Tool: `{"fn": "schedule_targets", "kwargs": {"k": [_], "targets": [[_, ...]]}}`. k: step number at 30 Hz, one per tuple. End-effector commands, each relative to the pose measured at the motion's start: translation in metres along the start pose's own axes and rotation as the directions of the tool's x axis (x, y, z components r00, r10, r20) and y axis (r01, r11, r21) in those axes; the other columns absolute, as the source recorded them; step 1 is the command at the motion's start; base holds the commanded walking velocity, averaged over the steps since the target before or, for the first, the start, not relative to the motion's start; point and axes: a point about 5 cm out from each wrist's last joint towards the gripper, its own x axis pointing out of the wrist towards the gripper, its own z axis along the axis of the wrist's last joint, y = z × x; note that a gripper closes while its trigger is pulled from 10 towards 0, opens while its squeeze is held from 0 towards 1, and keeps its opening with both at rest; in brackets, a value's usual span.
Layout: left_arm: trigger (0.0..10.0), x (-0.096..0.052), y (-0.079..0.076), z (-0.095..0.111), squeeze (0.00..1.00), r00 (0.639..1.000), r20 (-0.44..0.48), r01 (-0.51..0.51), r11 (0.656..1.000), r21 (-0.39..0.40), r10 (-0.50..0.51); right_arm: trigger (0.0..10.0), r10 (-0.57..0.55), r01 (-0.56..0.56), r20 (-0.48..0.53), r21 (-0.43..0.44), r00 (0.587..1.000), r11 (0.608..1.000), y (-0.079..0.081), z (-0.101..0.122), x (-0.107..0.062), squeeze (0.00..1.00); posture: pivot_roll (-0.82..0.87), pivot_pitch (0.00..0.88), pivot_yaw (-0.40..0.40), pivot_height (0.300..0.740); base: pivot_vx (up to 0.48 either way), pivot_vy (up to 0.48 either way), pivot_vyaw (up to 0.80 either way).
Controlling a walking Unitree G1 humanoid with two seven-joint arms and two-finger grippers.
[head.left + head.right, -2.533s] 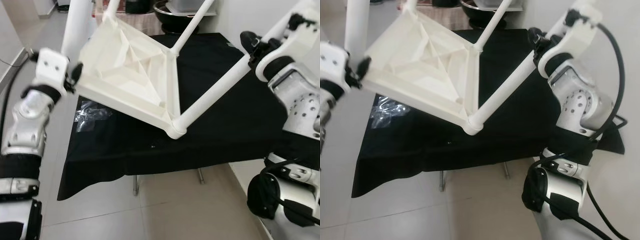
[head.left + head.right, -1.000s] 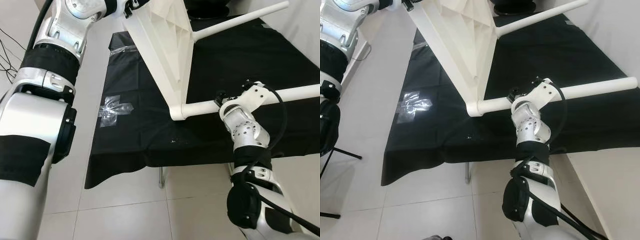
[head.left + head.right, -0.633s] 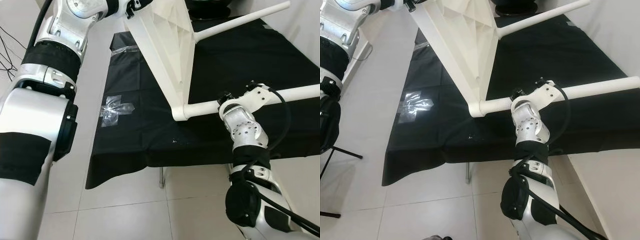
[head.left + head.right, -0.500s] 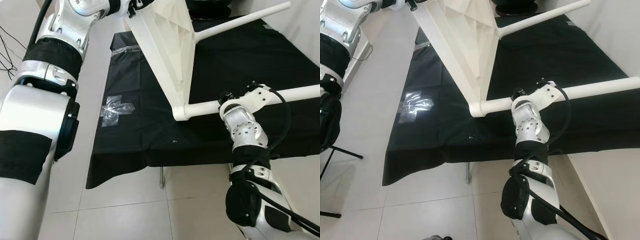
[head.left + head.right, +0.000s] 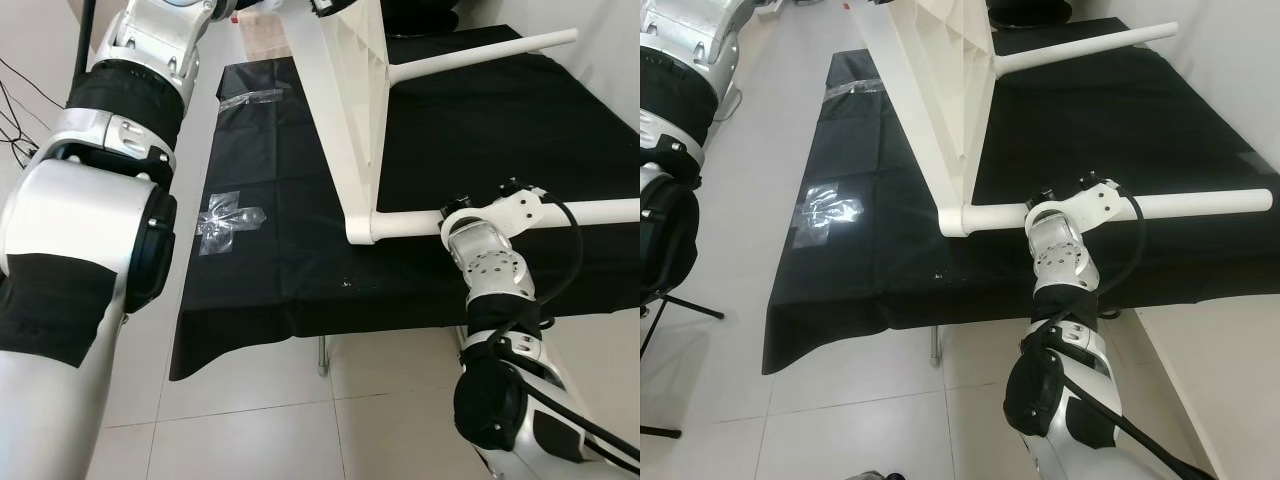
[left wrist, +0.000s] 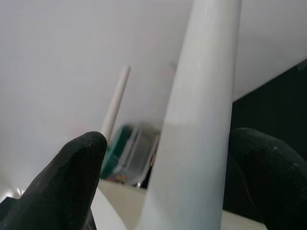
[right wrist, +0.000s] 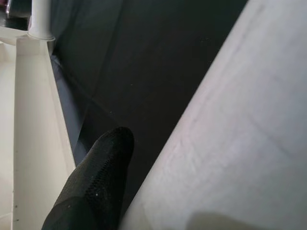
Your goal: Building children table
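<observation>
The left gripper (image 6: 168, 167) is open around a leg of the white plastic children's table (image 5: 345, 110); the right gripper (image 7: 144, 191) apparently grips another white tubular leg (image 5: 1200, 204) above the black cloth (image 5: 470, 130).

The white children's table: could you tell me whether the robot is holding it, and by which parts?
Yes. The right claw grips the near table leg partway along; the left claw is open around another leg, with the table tipped on edge above the black cloth.

L arm raised high, R tool (image 7: 96, 187) low (fingers clamped, right only).
</observation>
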Motion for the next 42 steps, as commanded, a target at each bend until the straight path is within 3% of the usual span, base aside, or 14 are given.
{"fn": "schedule_targets", "kwargs": {"k": [1,3,4,5,6,16,19,25,29,33,34,35,36,42], "targets": [[10.0,-0.005,0.028,0.036,0.00,0.981,0.174,-0.094,0.995,0.035,0.086,10.0,-0.315,0.287,-0.173,-0.168,0.933,0.943,-0.067,-0.052,0.006,0.00,0.02,0.153,0.089,0.740,0.000,0.000,0.00],[10.0,-0.013,0.024,0.031,0.00,0.979,0.196,-0.058,0.998,-0.007,0.059,10.0,-0.321,0.294,-0.155,-0.171,0.934,0.940,-0.066,-0.050,0.006,0.00,0.01,0.155,0.085,0.740,0.000,0.000,0.00],[10.0,-0.020,0.023,0.027,0.00,0.978,0.201,-0.051,0.998,-0.042,0.059,10.0,-0.328,0.302,-0.143,-0.180,0.934,0.936,-0.067,-0.048,0.006,0.78,0.01,0.153,0.081,0.740,0.000,0.000,0.00],[10.0,-0.021,0.023,0.026,0.00,0.978,0.201,-0.052,0.997,-0.048,0.061,10.0,-0.330,0.304,-0.141,-0.182,0.933,0.935,-0.067,-0.048,0.006,0.78,0.01,0.153,0.081,0.740,0.000,0.000,0.00],[10.0,-0.025,0.025,0.025,0.00,0.978,0.199,-0.056,0.996,-0.067,0.068,10.0,-0.332,0.306,-0.138,-0.181,0.933,0.935,-0.068,-0.047,0.006,1.00,0.01,0.153,0.079,0.740,0.000,0.000,0.00],[10.0,-0.072,0.032,-0.007,0.00,0.971,0.073,-0.210,0.960,-0.186,0.227,10.0,-0.331,0.316,-0.106,-0.142,0.938,0.938,-0.069,-0.036,0.008,1.00,0.01,0.151,0.066,0.740,0.000,0.000,0.00],[10.0,-0.097,0.009,-0.032,0.00,0.963,-0.030,-0.268,0.939,-0.218,0.268,10.0,-0.293,0.282,-0.075,-0.134,0.953,0.950,-0.061,-0.026,0.009,1.00,0.00,0.154,0.053,0.740,0.000,0.000,0.00],[10.0,-0.117,-0.016,-0.053,0.00,0.946,-0.130,-0.322,0.899,-0.297,0.296,10.0,-0.284,0.281,0.003,-0.157,0.959,0.947,-0.057,-0.009,0.009,1.00,-0.01,0.157,0.045,0.740,0.000,0.000,0.00],[10.0,-0.132,-0.034,-0.076,0.00,0.915,-0.223,-0.403,0.790,-0.462,0.335,10.0,-0.281,0.285,0.048,-0.166,0.959,0.944,-0.055,0.003,0.008,1.00,-0.02,0.158,0.038,0.740,0.000,0.000,0.00],[10.0,-0.131,-0.047,-0.081,0.00,0.916,-0.234,-0.401,0.703,-0.587,0.327,10.0,-0.267,0.272,0.056,-0.181,0.962,0.945,-0.053,0.005,0.007,1.00,-0.03,0.159,0.037,0.740,0.000,0.000,0.00],[10.0,-0.131,-0.047,-0.081,0.00,0.916,-0.234,-0.401,0.703,-0.587,0.327,10.0,-0.267,0.272,0.056,-0.181,0.962,0.945,-0.053,0.005,0.007,1.00,-0.03,0.159,0.037,0.740,0.000,0.000,0.00],[10.0,-0.120,-0.053,-0.081,0.00,0.931,-0.206,-0.355,0.613,-0.706,0.301,10.0,-0.256,0.263,0.062,-0.189,0.965,0.946,-0.051,0.007,0.007,1.00,-0.04,0.159,0.035,0.740,0.000,0.000,0.00],[10.0,-0.115,-0.056,-0.082,0.00,0.936,-0.201,-0.337,0.575,-0.745,0.289,10.0,-0.255,0.263,0.063,-0.190,0.965,0.946,-0.051,0.007,0.006,1.00,-0.04,0.159,0.035,0.740,0.000,0.000,0.00],[10.0,-0.099,-0.059,-0.094,0.00,0.925,-0.249,-0.361,0.465,-0.808,0.286,10.0,-0.259,0.271,0.082,-0.191,0.962,0.943,-0.054,0.014,0.005,1.00,-0.05,0.167,0.037,0.740,0.000,0.000,0.00]]}}
